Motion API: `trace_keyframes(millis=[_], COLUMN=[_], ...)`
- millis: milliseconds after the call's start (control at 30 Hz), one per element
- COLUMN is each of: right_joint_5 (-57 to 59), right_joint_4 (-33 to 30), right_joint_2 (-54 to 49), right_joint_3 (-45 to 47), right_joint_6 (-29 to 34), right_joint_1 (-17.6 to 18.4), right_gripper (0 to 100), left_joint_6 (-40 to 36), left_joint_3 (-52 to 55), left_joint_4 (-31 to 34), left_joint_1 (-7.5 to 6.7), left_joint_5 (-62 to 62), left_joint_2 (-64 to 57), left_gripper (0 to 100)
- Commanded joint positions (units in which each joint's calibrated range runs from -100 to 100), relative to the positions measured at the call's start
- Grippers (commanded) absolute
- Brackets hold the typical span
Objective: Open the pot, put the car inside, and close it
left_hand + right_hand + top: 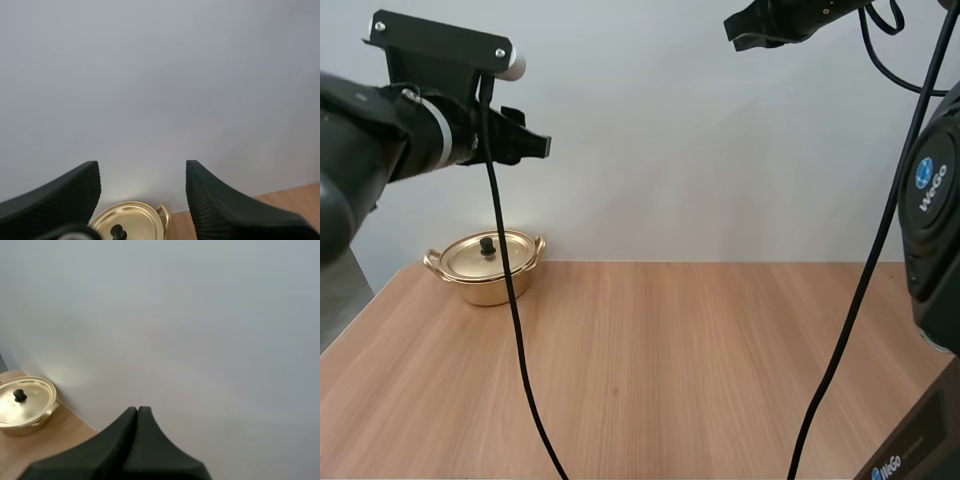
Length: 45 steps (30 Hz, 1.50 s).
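A small golden pot (pixel 486 266) stands at the far left of the wooden table (pixel 650 370), with its lid (pixel 488 254) on and a black knob (pixel 487 244) on top. My left gripper (pixel 535 144) hangs high above the pot, fingers apart with nothing between them. In the left wrist view the open gripper (pixel 142 172) frames the pot's lid (pixel 127 222) below. My right gripper (pixel 738 32) is raised at the top right, far from the pot. In the right wrist view the gripper (pixel 137 410) is one shut wedge, and the pot (pixel 25 405) sits far off.
A plain pale wall (pixel 700 150) rises behind the table. The right arm's black links hang in front of the table's right side.
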Motion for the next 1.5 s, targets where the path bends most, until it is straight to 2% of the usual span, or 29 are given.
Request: trace_keyframes(millis=[0,100,167,300,467,533,567,667,767,967,1133,1267,1400,1467], right_joint_5=[0.03,0.03,0.03,0.03,0.03,0.03,0.03,0.03,0.03,0.03,-3.84,-4.24,-4.41,-4.41], right_joint_4=[2.36,2.36,2.36,2.76,5.75,7.59,8.62,10.93,13.39,18.47,21.74,22.91,22.91,22.91], right_joint_2=[0.02,0.02,0.02,-0.40,-4.29,-7.35,-9.18,-15.03,-21.78,-38.01,-47.72,-50.50,-50.35,-50.35], right_joint_3=[0.04,0.04,0.04,2.30,13.28,19.25,22.76,33.16,43.20,65.45,80.82,87.13,87.48,87.48], right_joint_6=[-0.26,-1.18,-1.37,-1.45,-4.36,-6.66,-8.15,-12.30,-16.43,-23.83,-29.59,-32.76,-33.50,-33.50], right_joint_1=[0.00,-0.44,-1.47,-4.01,-7.69,-8.75,-9.24,-9.99,-9.99,-9.99,-9.99,-9.99,-9.99,-9.99], right_gripper=[0,0,0,0,0,0,0,0,0,0,0,0,0,0], left_joint_6=[-3.31,-8.83,-14.56,-31.99,-54.96,-62.62,-63.92,-63.66,-63.57,-64.05,-65.11,-65.11,-65.11,-65.11], left_joint_3=[16.18,16.15,16.15,16.21,20.22,24.32,26.60,33.12,39.62,47.56,50.88,52.92,53.17,54.01], left_joint_4=[0.16,4.23,10.26,30.86,58.97,66.13,67.83,69.46,70.36,70.61,70.09,70.71,70.48,70.04], left_joint_1=[-0.02,-0.02,-0.85,-4.44,-8.17,-9.25,-9.65,-10.79,-11.53,-11.69,-11.69,-10.85,-9.91,-9.91], left_joint_5=[0.32,-0.44,-1.71,-1.72,-0.20,3.43,4.62,5.38,0.39,-5.64,-3.26,-3.43,-3.24,-3.85], left_joint_2=[-39.59,-43.57,-44.20,-44.20,-44.79,-45.89,-46.34,-47.64,-48.70,-49.38,-49.62,-51.42,-52.64,-52.88], left_gripper=[83,83,83,83,83,83,83,83,83,83,83,83,83,83])
